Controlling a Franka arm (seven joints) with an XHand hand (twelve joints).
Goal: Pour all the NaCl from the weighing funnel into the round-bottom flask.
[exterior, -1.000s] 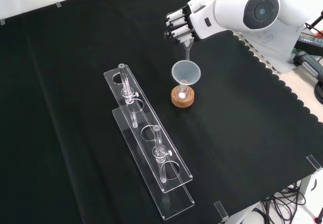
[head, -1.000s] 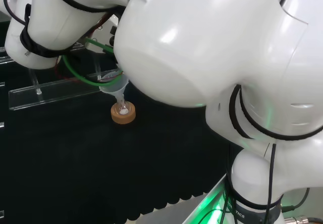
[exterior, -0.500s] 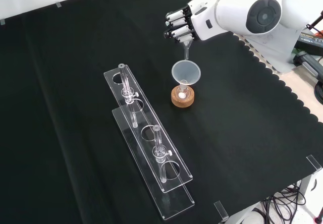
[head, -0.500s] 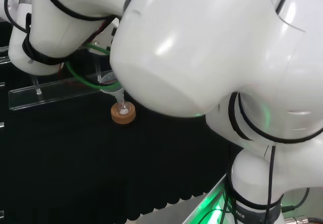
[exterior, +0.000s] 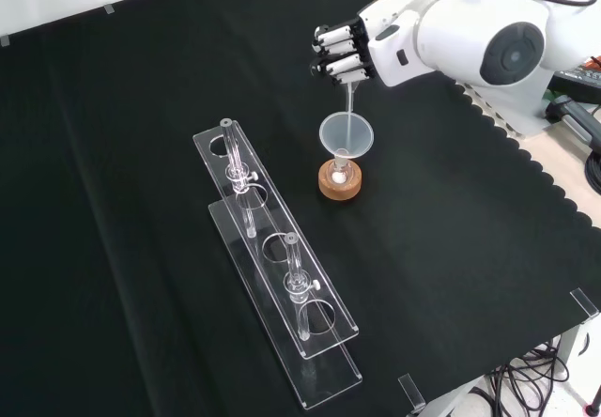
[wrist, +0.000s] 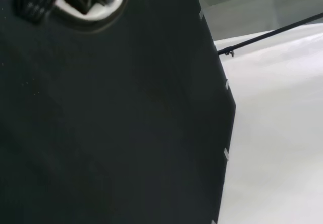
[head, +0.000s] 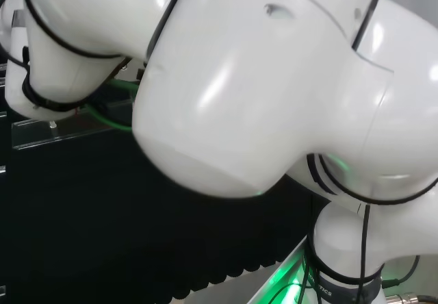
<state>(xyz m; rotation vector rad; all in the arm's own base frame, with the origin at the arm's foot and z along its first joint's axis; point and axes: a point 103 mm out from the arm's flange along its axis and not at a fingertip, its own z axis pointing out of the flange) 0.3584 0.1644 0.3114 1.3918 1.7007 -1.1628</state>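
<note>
- Weighing funnel [exterior: 349,98]: a slim clear piece in the front view, held by the hand [exterior: 349,49] with its fingers curled round the upper end. Its thin stem points down from the fingers toward the wide funnel below.
- Long axis: the stem stands close to upright, leaning only slightly, with its lower tip just above the mouth of the clear conical funnel [exterior: 346,135]. Whether the tip touches the rim cannot be told.
- Round-bottom flask [exterior: 340,169]: it sits on a cork ring stand [exterior: 340,182] directly beneath the conical funnel, whose spout enters the flask neck. A small white patch shows inside the flask, likely NaCl already landed.
- Key relation: in the front view the flask lies straight below the hand, so hand, stem, conical funnel and flask form one nearly vertical line. I judge that any remaining salt falls true only while that line holds; a sideways drift of the hand would carry the tip past the funnel rim.
- How much salt remains in the weighing funnel is too small to tell.
- Clear rack [exterior: 272,257] with its glass tubes stands well apart, to the left of the flask in the front view, out of the pouring line.
- Black cloth [wrist: 111,133] passes under the wrist camera; part of the hand shows at that picture's edge.
- Head view: the arm's white links stand in front of the flask.
</note>
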